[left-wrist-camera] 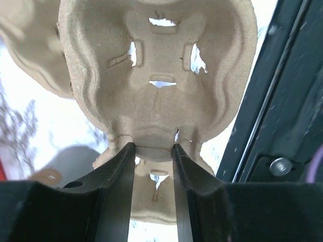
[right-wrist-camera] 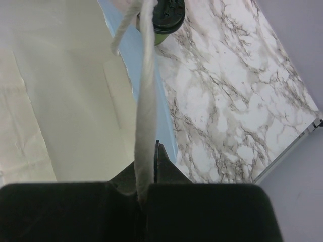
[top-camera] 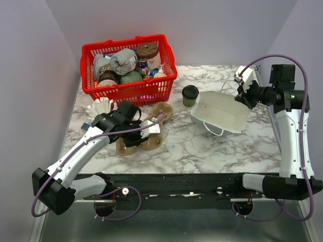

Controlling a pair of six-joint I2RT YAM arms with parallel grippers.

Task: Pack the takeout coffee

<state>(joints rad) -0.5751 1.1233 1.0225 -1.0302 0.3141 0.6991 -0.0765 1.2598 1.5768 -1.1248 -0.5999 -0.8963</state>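
Observation:
The takeout coffee (top-camera: 190, 95), a small green cup with a black lid, stands upright on the marble table between the red basket and the white paper bag (top-camera: 222, 111). In the right wrist view the takeout coffee (right-wrist-camera: 166, 15) shows just past the bag's (right-wrist-camera: 60, 101) edge. My right gripper (top-camera: 242, 97) (right-wrist-camera: 154, 151) is shut on the bag's white rope handle (right-wrist-camera: 146, 75) and holds the bag's mouth up, facing left. My left gripper (top-camera: 151, 128) (left-wrist-camera: 153, 148) is shut on a ridge of the brown cardboard cup carrier (top-camera: 157, 112) (left-wrist-camera: 156, 60), left of the cup.
A red basket (top-camera: 128, 92) full of mixed goods stands at the back left. White stirrers (top-camera: 101, 107) fan out beside my left arm. The bag's second handle (top-camera: 214, 130) lies on the table (top-camera: 202, 146). A black rail (left-wrist-camera: 282, 101) runs along the near edge.

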